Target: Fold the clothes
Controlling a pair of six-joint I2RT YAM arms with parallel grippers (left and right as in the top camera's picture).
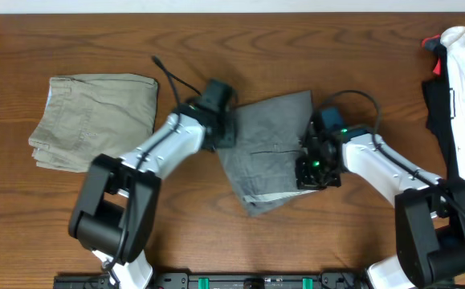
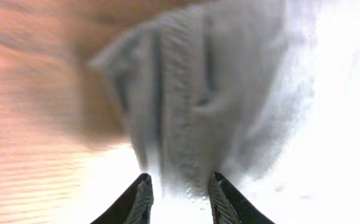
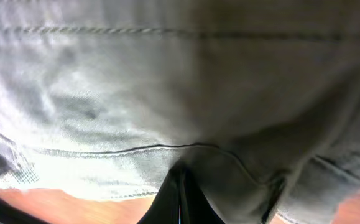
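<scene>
Grey shorts [image 3: 167, 93] fill the view, their lower edge pinched in closed jaws over the table [image 3: 61, 205].

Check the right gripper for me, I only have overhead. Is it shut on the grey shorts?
Observer: In the right wrist view, the right gripper is shut. The grey shorts pucker at its tips, so they look pinched.
Operator: Left one?
Observer: In the left wrist view, the left gripper has its fingers apart. The shorts' edge sits at the tips, too blurred to tell contact.
Operator: Cloth raised on the right?
Observer: Seems so. The table shows below the cloth's lower edge.
</scene>
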